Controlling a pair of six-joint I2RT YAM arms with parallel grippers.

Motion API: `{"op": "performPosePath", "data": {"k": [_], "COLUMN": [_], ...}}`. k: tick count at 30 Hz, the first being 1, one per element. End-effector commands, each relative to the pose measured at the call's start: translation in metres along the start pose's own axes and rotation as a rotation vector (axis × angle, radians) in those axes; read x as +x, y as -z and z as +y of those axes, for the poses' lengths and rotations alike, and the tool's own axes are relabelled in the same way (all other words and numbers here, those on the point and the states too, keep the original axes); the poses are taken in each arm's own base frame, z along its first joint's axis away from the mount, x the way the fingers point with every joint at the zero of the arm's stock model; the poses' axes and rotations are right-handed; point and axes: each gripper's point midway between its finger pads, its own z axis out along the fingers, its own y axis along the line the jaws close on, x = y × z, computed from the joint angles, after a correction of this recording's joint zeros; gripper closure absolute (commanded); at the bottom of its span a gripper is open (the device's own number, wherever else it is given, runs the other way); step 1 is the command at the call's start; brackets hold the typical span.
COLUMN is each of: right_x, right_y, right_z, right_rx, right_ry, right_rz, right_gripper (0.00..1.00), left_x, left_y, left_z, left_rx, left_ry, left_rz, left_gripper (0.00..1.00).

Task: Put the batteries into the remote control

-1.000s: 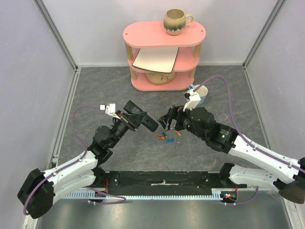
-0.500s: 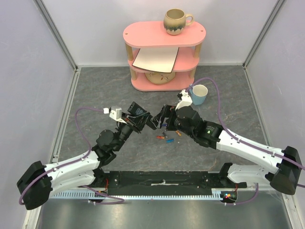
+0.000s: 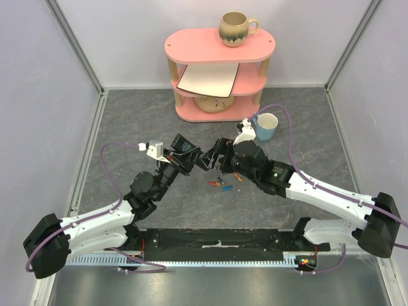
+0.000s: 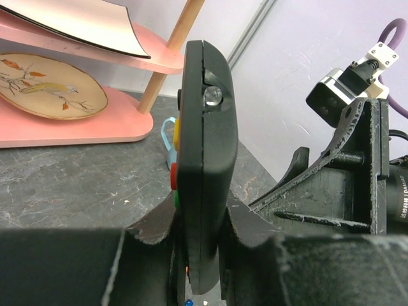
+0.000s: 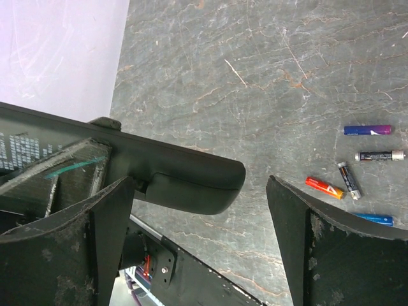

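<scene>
Black plastic first: the remote control is clamped edge-on in my left end effector. The jaws are nearly shut on its lower body. Its button face is turned to that end effector's left, and its rounded tip sticks out past the fingertips, clear of the counter.

That free tip sits inside my right end effector. The jaws are wide open and grip nothing. The tip lies just beside one finger, possibly brushing it, I can't tell. There's a clear gap to the other finger.

My read: this step is getting a second hold on the free end so the back can be worked on. I can see the battery cover on the back of that end.

To do it well:
- Centre the remote between my right pads before closing. Off-centre as it is now, the near finger would push it sideways against the left clamp.
- Keep the left grip firm and add no twist.
- Close on the flat faces, not on the buttons.

Batteries are loose on the counter, below my right end effector and beyond its far finger. Five are visible and none is held. I'd keep my right wrist high so it doesn't scatter them.
</scene>
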Motion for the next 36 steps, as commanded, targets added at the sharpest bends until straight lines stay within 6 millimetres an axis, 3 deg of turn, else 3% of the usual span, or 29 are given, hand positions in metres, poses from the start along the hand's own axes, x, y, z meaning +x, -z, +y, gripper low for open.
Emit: {"op": "performPosePath", "data": {"k": [1, 8, 11, 12, 17, 23, 26, 29, 30, 32, 33, 36], "right_x": [-0.014, -0.009, -0.007, -0.005, 0.003, 0.005, 0.005, 0.006, 0.008, 0.009, 0.009, 0.011], "right_y": [-0.004, -0.012, -0.009, -0.008, 0.005, 0.014, 0.016, 0.018, 0.018, 0.018, 0.017, 0.017], "right_z": [0.006, 0.005, -0.005, -0.015, -0.044, -0.065, -0.069, -0.076, -0.077, -0.079, -0.079, -0.082], "right_rx": [-0.018, -0.012, 0.013, 0.039, 0.096, 0.151, 0.167, 0.182, 0.182, 0.18, 0.177, 0.177], "right_ry": [-0.069, -0.073, -0.06, -0.045, 0.018, 0.114, 0.147, 0.144, 0.14, 0.124, 0.118, 0.104], "right_rz": [-0.062, -0.043, -0.049, -0.053, -0.062, -0.061, -0.056, -0.063, -0.061, -0.056, -0.054, -0.044], "right_gripper": [0.08, 0.09, 0.08, 0.08, 0.06, 0.02, 0.02, 0.02, 0.02, 0.02, 0.02, 0.02], "left_x": [-0.027, -0.021, -0.012, -0.004, 0.02, 0.041, 0.042, 0.027, 0.039, 0.012, 0.023, 0.027], "left_y": [-0.006, -0.006, -0.005, -0.004, 0.006, 0.022, 0.025, 0.021, 0.032, 0.028, 0.038, 0.043], "left_z": [-0.018, -0.019, -0.005, 0.01, 0.042, 0.074, 0.074, 0.057, 0.063, 0.038, 0.046, 0.051], "left_rx": [0.038, 0.035, -0.042, -0.111, -0.277, -0.506, -0.581, -0.467, -0.439, -0.254, -0.247, -0.264], "left_ry": [0.007, 0.001, -0.013, -0.029, 0.022, 0.115, 0.149, 0.236, 0.211, 0.265, 0.253, 0.262], "left_rz": [-0.083, -0.068, -0.041, -0.015, 0.041, 0.12, 0.177, 0.106, 0.119, -0.003, 0.005, 0.027], "left_gripper": [0.98, 0.98, 0.98, 0.98, 0.98, 0.98, 0.98, 0.98, 0.98, 0.98, 0.98, 0.98]}}
